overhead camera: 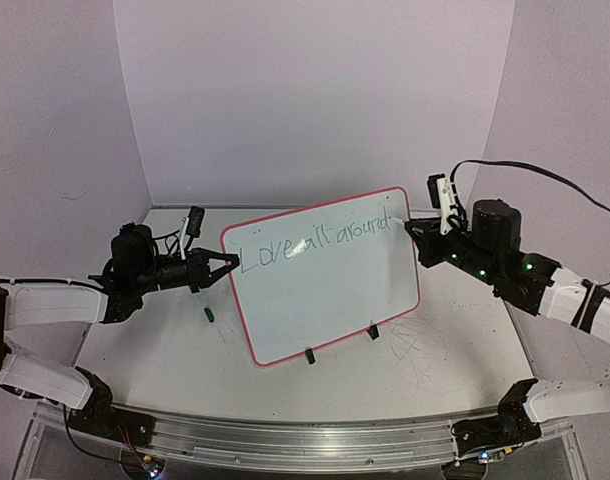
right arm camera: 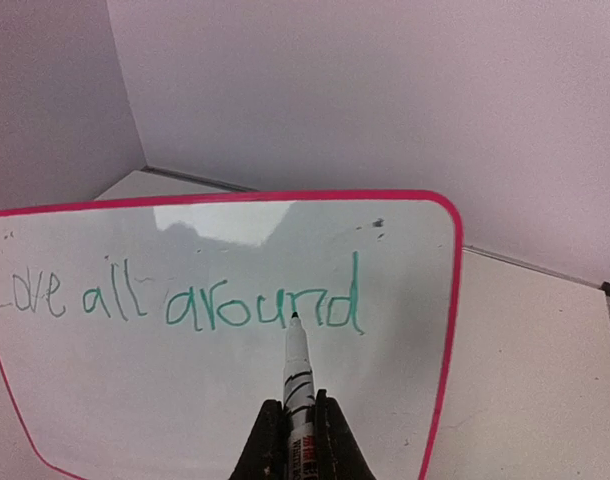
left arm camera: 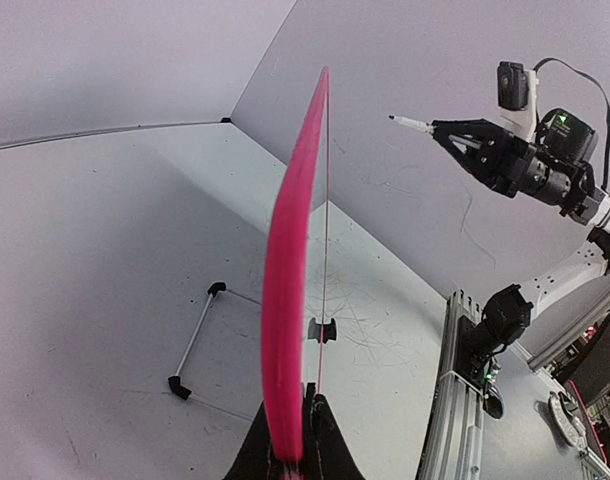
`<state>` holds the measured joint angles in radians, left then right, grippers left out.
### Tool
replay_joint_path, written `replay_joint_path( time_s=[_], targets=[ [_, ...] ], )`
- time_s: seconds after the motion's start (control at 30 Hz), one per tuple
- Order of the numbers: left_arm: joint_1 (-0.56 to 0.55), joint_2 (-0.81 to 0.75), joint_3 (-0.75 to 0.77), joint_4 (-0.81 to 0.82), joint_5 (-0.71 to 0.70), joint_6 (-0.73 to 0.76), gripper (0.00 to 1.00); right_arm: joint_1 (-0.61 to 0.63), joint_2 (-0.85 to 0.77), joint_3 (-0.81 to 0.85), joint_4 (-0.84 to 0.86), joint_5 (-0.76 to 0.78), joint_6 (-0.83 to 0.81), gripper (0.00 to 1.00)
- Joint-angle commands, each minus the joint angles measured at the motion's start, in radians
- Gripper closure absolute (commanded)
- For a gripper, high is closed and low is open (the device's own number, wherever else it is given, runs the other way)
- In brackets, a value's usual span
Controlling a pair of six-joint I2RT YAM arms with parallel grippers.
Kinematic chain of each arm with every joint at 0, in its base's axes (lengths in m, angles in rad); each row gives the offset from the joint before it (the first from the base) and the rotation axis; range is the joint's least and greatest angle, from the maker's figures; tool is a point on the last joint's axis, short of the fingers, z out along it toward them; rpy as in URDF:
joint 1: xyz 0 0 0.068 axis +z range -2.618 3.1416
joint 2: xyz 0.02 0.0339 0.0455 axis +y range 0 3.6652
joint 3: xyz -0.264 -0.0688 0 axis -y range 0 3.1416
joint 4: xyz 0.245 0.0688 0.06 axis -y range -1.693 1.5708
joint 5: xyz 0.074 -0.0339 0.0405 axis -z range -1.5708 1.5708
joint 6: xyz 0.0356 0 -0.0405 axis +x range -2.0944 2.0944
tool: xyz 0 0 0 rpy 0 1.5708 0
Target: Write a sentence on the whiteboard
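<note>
The left claw (overhead camera: 220, 268) is clamped on the near edge of the whiteboard (overhead camera: 325, 290). This probably steadies the board so that it does not slide or tip under the pen. The board stands tilted just ahead of this claw, propped on the table (overhead camera: 435, 330) by two small black clips (overhead camera: 310, 355).

The right claw (right arm camera: 297, 440) is closed around a white marker (right arm camera: 297, 375). The marker points straight ahead of the fingers, its tip just under the last word. In the left wrist view the tip seems lifted off the face.

The sentence (right arm camera: 185, 300) reads "Love all around" in thin green strokes, so it looks finished. The board is glossy and white, with a slim pink rim and rounded corners. The table is matte and scuffed.
</note>
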<state>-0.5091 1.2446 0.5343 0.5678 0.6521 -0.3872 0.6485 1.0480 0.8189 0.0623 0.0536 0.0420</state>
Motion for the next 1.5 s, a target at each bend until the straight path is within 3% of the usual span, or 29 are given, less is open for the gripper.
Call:
replay_joint_path(
  time_s=[0.0,0.27,0.47,0.8,0.93,1.1,1.47],
  targets=[
    [0.004,0.007,-0.001,-0.075,-0.045,0.074,1.0,0.044,0.081,0.054,-0.001,-0.211,-0.047,1.0],
    [0.003,-0.008,-0.006,-0.079,-0.065,0.064,1.0,0.28,0.245,0.157,0.042,-0.253,-0.098,1.0],
    [0.0,0.012,0.002,-0.078,-0.063,0.062,1.0,0.368,0.336,0.21,0.062,-0.231,-0.122,1.0],
    [-0.002,0.018,-0.005,-0.079,-0.067,0.061,1.0,0.447,0.454,0.251,0.062,-0.162,-0.11,1.0],
    [-0.002,0.017,-0.006,-0.079,-0.065,0.06,1.0,0.448,0.452,0.235,0.084,-0.056,-0.097,1.0],
    [-0.002,0.017,-0.008,-0.079,-0.067,0.062,1.0,0.457,0.48,0.251,0.093,-0.114,-0.12,1.0],
    [-0.004,0.021,-0.001,-0.08,-0.061,0.067,1.0,0.5,0.606,0.372,0.093,-0.064,-0.126,1.0]
  ],
)
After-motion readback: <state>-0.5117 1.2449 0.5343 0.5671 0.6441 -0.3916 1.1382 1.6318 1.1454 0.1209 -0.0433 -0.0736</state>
